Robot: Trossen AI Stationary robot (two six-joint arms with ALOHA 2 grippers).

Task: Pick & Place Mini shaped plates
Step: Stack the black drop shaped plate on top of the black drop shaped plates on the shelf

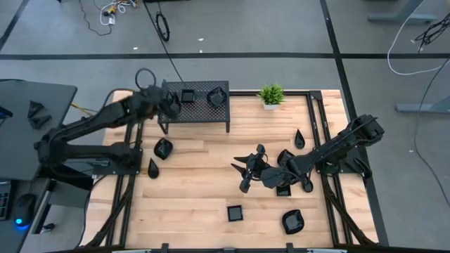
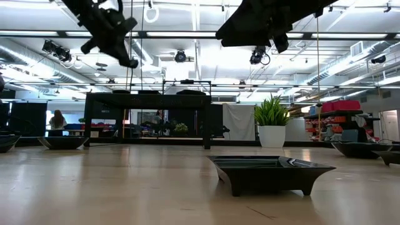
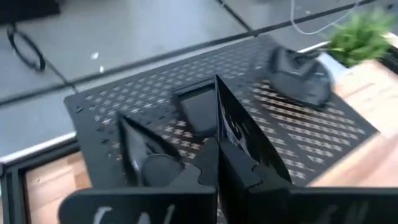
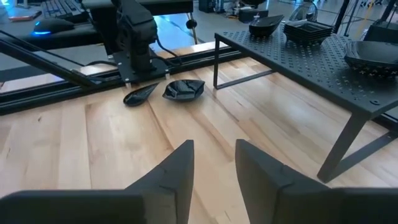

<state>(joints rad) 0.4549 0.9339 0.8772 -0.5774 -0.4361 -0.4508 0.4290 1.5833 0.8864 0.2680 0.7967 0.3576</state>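
the left gripper point(image 1: 171, 105) hangs over the 9 o'clock end of the black perforated rack point(image 1: 200, 111), and the left wrist view shows its jaws clamped on a thin teardrop plate point(image 3: 239, 127) held on edge, long axis pointing away from the wrist toward the rack's middle. directly beyond the held plate's tip a square plate point(image 1: 188, 95) sits on the rack, and a rounded-blob plate point(image 1: 216, 98) lies further toward 3 o'clock. the coming set-down looks to turn on this: another teardrop plate already lies on the rack at 9 o'clock of the square plate, so the held plate needs to go onto it.

the right gripper point(image 1: 247, 169) waits over mid-table with jaws apart and empty. other plates stay on the wood: a blob plate point(image 1: 163, 148) and a teardrop plate point(image 1: 153, 169) at 9 o'clock near the left arm's base, a square one point(image 1: 234, 212) at 6 o'clock, nearer the right arm.
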